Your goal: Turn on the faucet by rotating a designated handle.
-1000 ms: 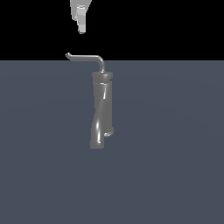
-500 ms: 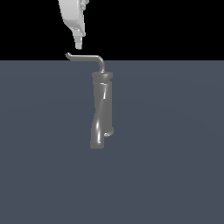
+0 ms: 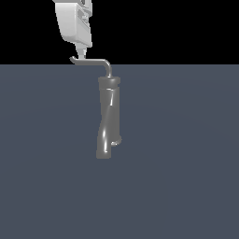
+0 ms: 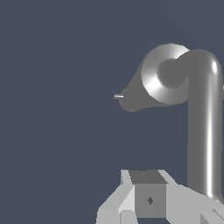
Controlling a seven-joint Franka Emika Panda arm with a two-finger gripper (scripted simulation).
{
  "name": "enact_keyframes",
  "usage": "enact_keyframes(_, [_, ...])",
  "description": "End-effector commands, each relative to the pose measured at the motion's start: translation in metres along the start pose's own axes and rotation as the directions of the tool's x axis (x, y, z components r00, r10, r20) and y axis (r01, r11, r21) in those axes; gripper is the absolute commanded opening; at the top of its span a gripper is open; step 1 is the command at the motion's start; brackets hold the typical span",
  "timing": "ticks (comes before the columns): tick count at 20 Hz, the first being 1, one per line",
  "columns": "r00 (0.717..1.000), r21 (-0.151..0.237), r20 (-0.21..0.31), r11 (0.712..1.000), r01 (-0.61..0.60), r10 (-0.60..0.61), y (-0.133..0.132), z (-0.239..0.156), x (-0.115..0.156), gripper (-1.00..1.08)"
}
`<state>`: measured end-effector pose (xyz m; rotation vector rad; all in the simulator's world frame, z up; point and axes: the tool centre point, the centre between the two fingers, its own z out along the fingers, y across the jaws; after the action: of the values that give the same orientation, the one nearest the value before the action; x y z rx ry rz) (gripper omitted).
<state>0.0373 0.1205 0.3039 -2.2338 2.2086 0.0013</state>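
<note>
Gripper (image 3: 81, 55) hangs above the far end of the handle (image 3: 91, 61), near its upturned tip. In the exterior view only one white finger (image 3: 80, 50) shows as a narrow stub, its tip right at the rod, touching or just short of it; can't tell which. Fingers look drawn together, but the gap isn't visible from this side, so open or clenched: can't tell. Nothing is visibly clamped.

Wrist view: the grey gripper (image 4: 151, 199) body fills the lower edge, and the handle (image 4: 203, 122) runs as a thick shiny bar just beside it, passing one side of the fingers, not between them as far as I can see. Contact with the bar isn't clear here either.

Faucet (image 3: 108, 119) stands upright on the flat grey floor (image 3: 186, 163), twisted column with a stub spout low on the exterior view's right side. Handle leaves the column top through a curved elbow and runs level toward the exterior view's left. In the wrist view the faucet (image 4: 164, 74) top shows as a round shiny cap.
</note>
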Motion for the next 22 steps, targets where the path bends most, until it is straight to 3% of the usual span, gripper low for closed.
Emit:
enact_keyframes(1, [1.000,0.000,-0.001,1.000,-0.015,0.015,-0.002,0.003,-0.001,-1.00])
enact_keyframes(8, [1.000,0.000,-0.001,1.000,-0.019,0.019,-0.002,0.004,-0.002,-1.00])
enact_keyframes(22, [1.000,0.000,-0.001,1.000,-0.019,0.019,0.040,0.004,-0.006,-1.00])
